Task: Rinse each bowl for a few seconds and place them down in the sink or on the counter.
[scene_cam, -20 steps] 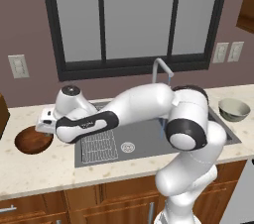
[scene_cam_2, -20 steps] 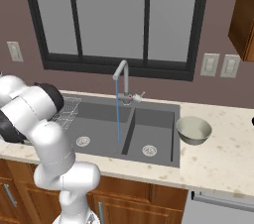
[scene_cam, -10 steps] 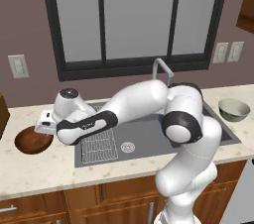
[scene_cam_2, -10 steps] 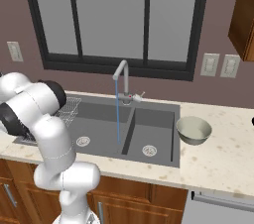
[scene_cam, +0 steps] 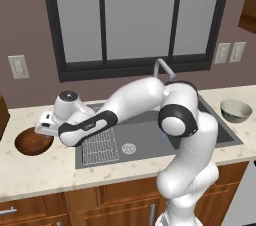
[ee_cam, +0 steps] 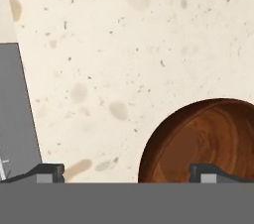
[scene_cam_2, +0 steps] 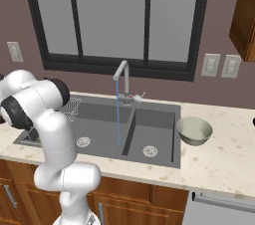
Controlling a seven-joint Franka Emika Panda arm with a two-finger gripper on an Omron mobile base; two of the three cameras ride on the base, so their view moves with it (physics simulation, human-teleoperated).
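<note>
The dark reddish-brown wooden bowl (scene_cam: 33, 142) sits on the beige counter (scene_cam: 45, 170) left of the sink (scene_cam: 150, 137). My gripper (scene_cam: 42, 130) hovers just above that bowl's right rim and is open. In the hand view the brown bowl (ee_cam: 208, 141) lies at lower right. One fingertip (ee_cam: 206, 172) is over the bowl and the other is over bare counter (ee_cam: 124, 44), so the gripper (ee_cam: 128, 173) straddles the rim with nothing held. The pale grey-green bowl (scene_cam: 235, 110) (scene_cam_2: 194, 130) rests on the counter right of the sink (scene_cam_2: 149, 119).
The curved faucet (scene_cam_2: 122, 75) runs a thin stream of water (scene_cam_2: 118, 117) into the left basin. A wire grid rack (scene_cam: 99, 147) (scene_cam_2: 72, 107) lies at the sink's left end. A window and wall outlets stand behind the counter.
The arm has leaned a little further left and its elbow has come higher. The hand stays over the brown bowl's rim. Both bowls are where they were.
</note>
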